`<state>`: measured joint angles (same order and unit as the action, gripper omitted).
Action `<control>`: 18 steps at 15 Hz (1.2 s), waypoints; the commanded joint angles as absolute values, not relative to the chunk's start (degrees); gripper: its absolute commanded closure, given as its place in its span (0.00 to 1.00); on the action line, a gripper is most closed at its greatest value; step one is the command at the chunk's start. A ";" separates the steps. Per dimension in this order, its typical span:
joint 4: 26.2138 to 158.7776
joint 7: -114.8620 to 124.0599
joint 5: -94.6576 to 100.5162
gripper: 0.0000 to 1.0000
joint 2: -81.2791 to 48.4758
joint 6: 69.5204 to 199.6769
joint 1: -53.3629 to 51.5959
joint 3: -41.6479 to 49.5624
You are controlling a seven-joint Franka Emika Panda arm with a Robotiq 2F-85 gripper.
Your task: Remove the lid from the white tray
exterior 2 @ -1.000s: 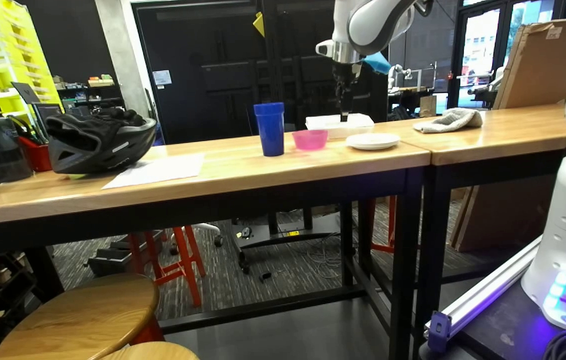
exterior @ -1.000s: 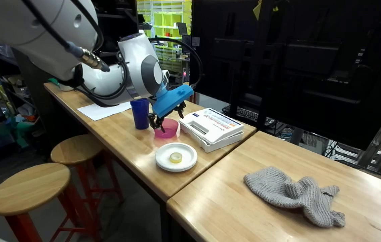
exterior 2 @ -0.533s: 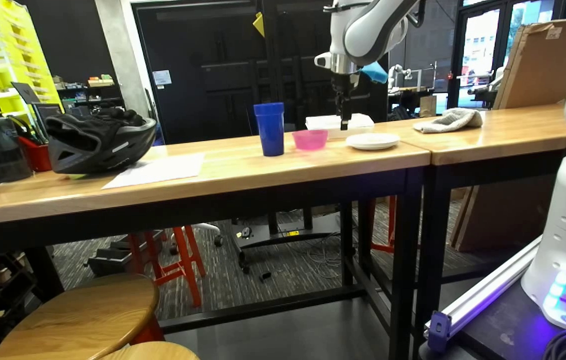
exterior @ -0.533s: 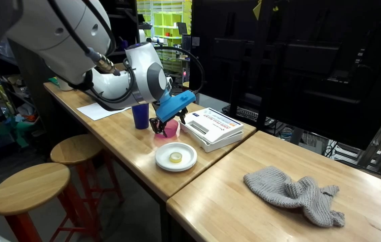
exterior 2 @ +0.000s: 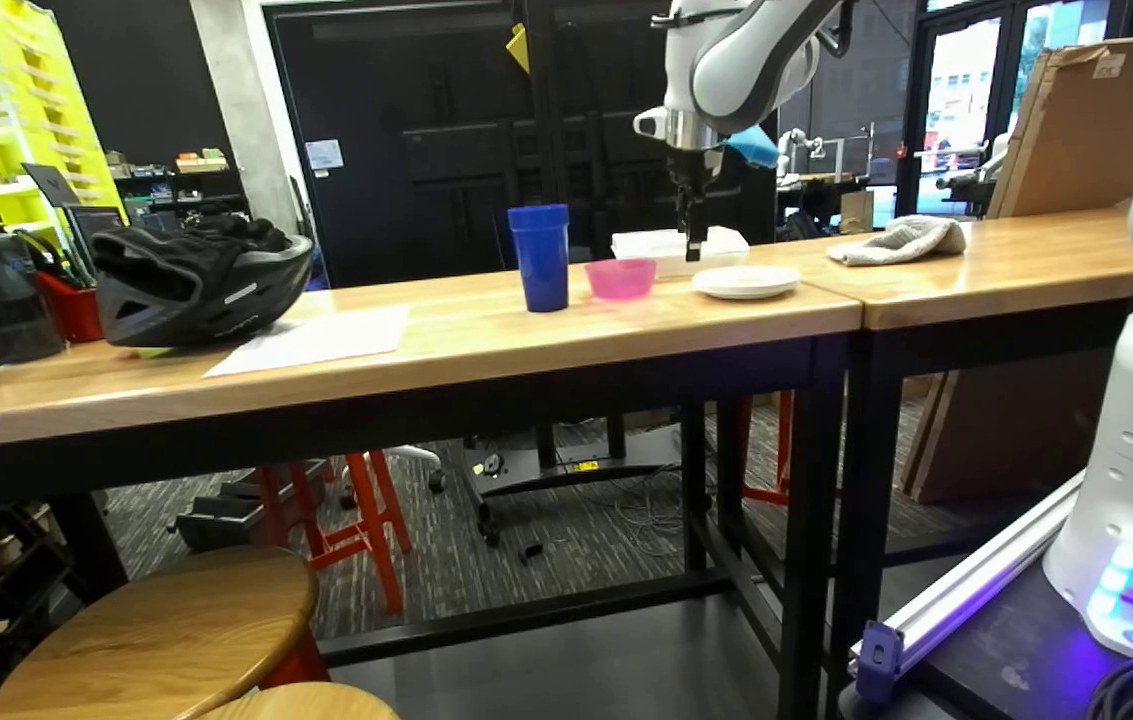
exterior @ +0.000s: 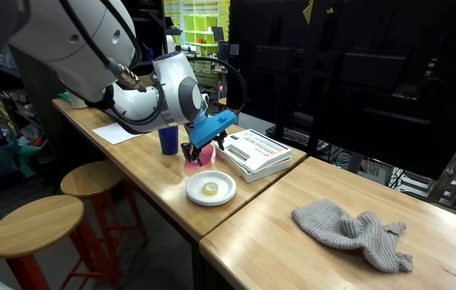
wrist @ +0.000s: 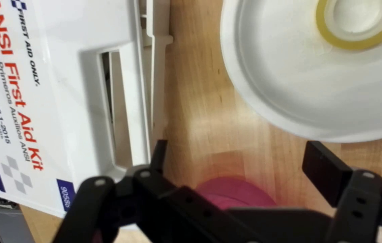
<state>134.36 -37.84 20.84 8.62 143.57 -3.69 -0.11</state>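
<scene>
The lid [exterior: 258, 150] is a flat white panel with red and blue print and a slot near its handle edge. It rests slightly askew on the white tray [exterior: 269, 171], with the tray's rim sticking out beyond it. Both show in the wrist view, the lid [wrist: 62, 101] at the left and the tray's edge [wrist: 158, 74] beside it. My gripper [exterior: 211, 155] is open and empty, above the pink bowl and beside the lid's handle edge. In the wrist view, the left finger of the gripper [wrist: 237, 142] overlaps the tray's edge; I cannot tell if they touch.
A pink bowl [exterior 2: 621, 280] stands partly behind the gripper. A white plate [exterior: 195, 193] with a tape roll [exterior: 210, 188] lies close by. A blue cup [exterior 2: 540, 258] stands beyond the bowl. A grey knit cloth [exterior: 352, 231] lies on the adjoining table.
The gripper has moved lower and a little to the right in an exterior view, closer to the lid's handle edge. It stays open. The lid and tray have not moved.
</scene>
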 commanded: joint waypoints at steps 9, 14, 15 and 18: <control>130.19 -41.08 26.20 0.00 2.93 145.01 -1.20 0.16; 126.76 -41.73 26.17 0.00 0.74 144.88 -1.02 0.32; 125.82 -42.29 25.57 0.00 -0.04 144.76 -0.93 0.40; 123.26 -44.30 24.03 0.00 -2.39 144.79 -0.43 0.50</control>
<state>126.61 -41.49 25.32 0.42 144.78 -1.02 0.36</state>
